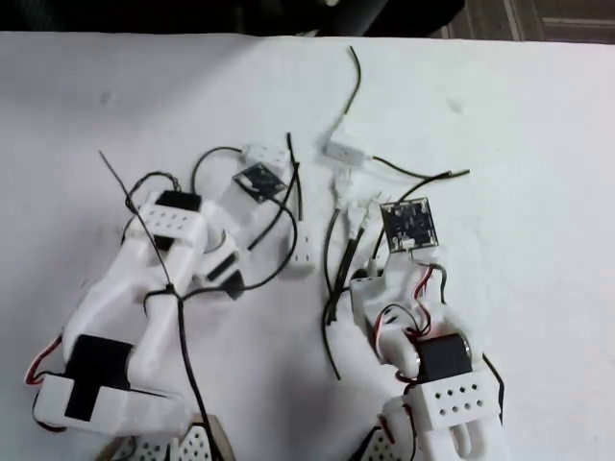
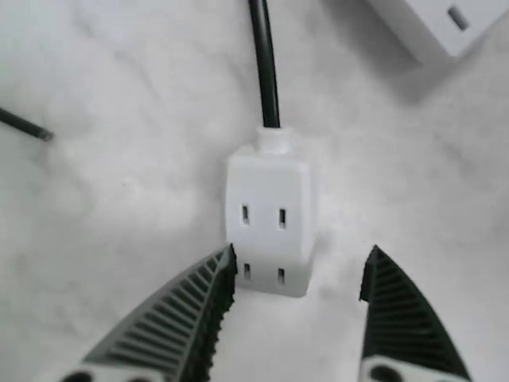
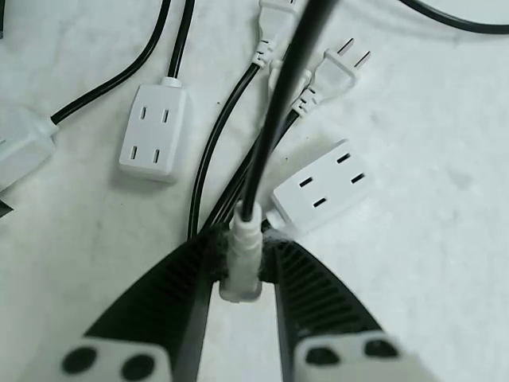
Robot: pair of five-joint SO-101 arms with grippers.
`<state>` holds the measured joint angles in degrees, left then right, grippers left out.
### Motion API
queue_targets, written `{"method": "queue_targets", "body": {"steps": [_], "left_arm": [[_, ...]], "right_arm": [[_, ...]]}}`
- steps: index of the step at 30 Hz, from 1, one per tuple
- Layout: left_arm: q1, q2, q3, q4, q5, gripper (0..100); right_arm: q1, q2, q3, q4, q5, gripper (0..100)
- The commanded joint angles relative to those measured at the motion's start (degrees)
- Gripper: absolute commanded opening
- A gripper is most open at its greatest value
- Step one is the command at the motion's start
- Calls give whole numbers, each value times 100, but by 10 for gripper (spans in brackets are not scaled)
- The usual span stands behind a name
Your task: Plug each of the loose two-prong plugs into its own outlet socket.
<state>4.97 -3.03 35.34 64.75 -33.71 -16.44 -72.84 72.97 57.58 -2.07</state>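
Hanging open, the left pincer (image 2: 301,263) sits just over a white socket block (image 2: 269,208) on the table (image 2: 95,207); the right pincer (image 3: 242,248) squeezes a white plug (image 3: 240,280).

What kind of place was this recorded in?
Probably a robotics lab bench: a white table, two robot arms side by side, and outlet sockets and loose plugs laid out as practice pieces.

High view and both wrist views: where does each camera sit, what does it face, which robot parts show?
High view: above the table, looking down; left arm and right arm show.
Left wrist view: on that wrist, facing down past the open left gripper onto a four-slot socket.
Right wrist view: on that wrist, looking past the right gripper, shut on a plug.
Shared: high and right wrist views show one corded outlet.
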Motion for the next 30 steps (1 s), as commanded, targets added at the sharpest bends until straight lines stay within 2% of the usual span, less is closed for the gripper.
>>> {"method": "queue_targets", "body": {"steps": [1, 10, 18, 23, 30], "left_arm": [[-119, -101, -264, 123, 9, 295], [-101, -75, -308, 88, 9, 295], [-22, -66, 299, -404, 9, 278], [365, -110, 378, -105, 9, 197], [690, -119, 193, 149, 554, 198]], "right_arm": [[48, -66, -44, 13, -35, 17], [48, -66, -44, 13, -35, 17], [48, -66, -44, 13, -35, 17], [48, -66, -44, 13, -35, 17], [48, -66, -44, 13, -44, 17]]}}
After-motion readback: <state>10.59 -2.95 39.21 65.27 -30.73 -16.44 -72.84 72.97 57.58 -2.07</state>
